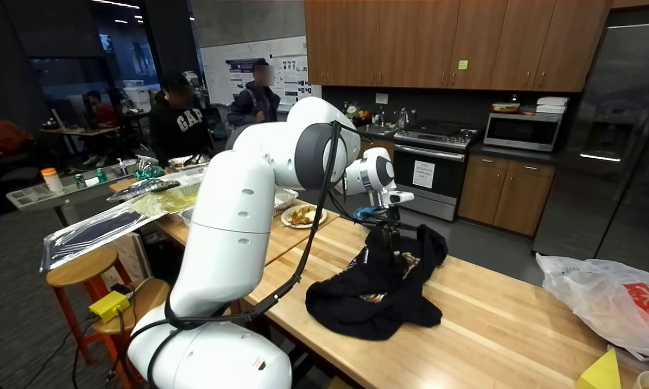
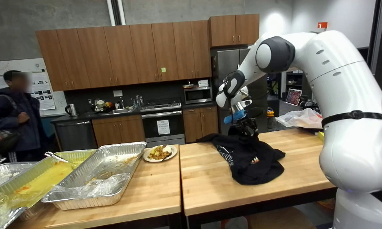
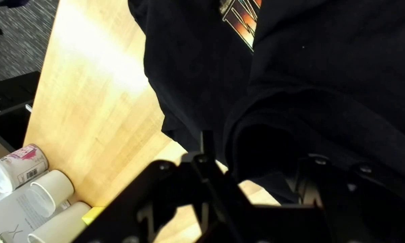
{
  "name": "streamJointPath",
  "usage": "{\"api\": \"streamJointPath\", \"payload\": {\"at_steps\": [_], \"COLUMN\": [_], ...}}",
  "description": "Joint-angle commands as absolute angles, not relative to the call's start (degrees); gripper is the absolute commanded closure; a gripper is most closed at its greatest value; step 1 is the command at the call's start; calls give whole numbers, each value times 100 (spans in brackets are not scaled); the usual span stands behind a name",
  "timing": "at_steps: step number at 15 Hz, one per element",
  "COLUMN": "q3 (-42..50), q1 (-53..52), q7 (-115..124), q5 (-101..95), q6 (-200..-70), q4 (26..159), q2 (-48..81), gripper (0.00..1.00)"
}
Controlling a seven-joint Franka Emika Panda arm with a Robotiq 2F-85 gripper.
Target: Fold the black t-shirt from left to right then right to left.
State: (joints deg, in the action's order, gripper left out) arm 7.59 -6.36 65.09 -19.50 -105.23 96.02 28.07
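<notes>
Fold one, I'd guess | gripper (image 3: 259, 148) spread, black t-shirt (image 3: 290, 67) print (image 3: 244, 22) at its 12 o'clock (wrist view) | needs pinch, carry

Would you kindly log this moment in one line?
gripper: open, at black t-shirt | state: rumpled on wooden table | fold: unfinished

That black t-shirt (image 1: 392, 281) looks matt cloth to me, the table (image 1: 497, 319) smooth wood (glossy where light catches), those trays (image 2: 92, 203) shiny foil.
</notes>
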Motion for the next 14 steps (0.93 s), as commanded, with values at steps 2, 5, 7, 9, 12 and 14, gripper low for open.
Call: {"api": "streamJointPath", "payload": {"at_steps": [2,5,7,9,12,14], "q3": [765,702,643,573,522,524], "q1": [-553,-546,-563,-585,-648,-697], "q7": [6910,6940,6894,6842,6839,6840], "q5": [-1791,-1659,-1511,-1351,-1230,-1195], "q6": [-10756,-10682,-10606,-10542,-10408,-10288], "q4": [9652,9380,9184,8999,8694,8557], "q2": [2580,2797,2992,3199,3565,3771], "gripper": [11,0,0,0,0,0]}}
